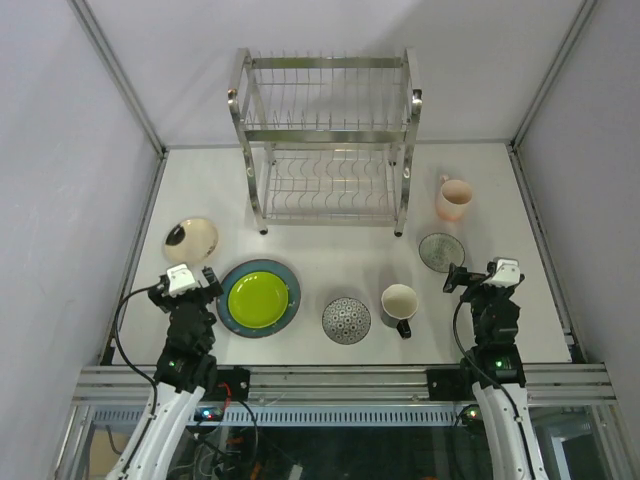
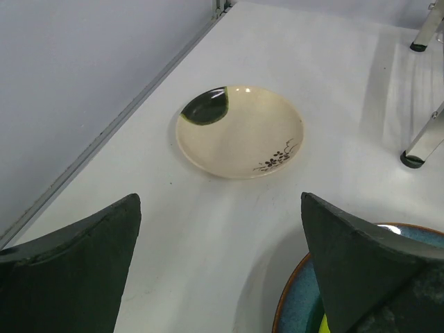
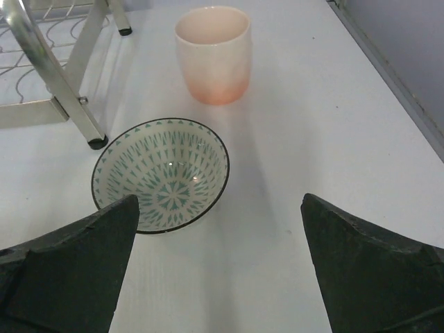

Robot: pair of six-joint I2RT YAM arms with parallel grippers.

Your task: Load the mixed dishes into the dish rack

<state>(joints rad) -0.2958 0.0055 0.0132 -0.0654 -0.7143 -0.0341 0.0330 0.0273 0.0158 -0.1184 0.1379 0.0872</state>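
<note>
Dish rack [image 1: 325,140] stands far centre on the bench [image 1: 330,262]. Dishes sit on the bench nearer the arms:
- cream black-marked plate [image 1: 190,240] at left
- lime-green plate [image 1: 258,298] stacked on blue-grey plate [image 1: 232,315]
- patterned bowl [image 1: 346,320] and cream mug [image 1: 399,305] at centre
- green-patterned bowl and pink mug [image 1: 454,197] at right

Left fingers [image 2: 83,263] spread wide, holding nothing, facing the cream plate. Right fingers [image 3: 69,270] wide, empty, facing the green-patterned bowl.
</note>
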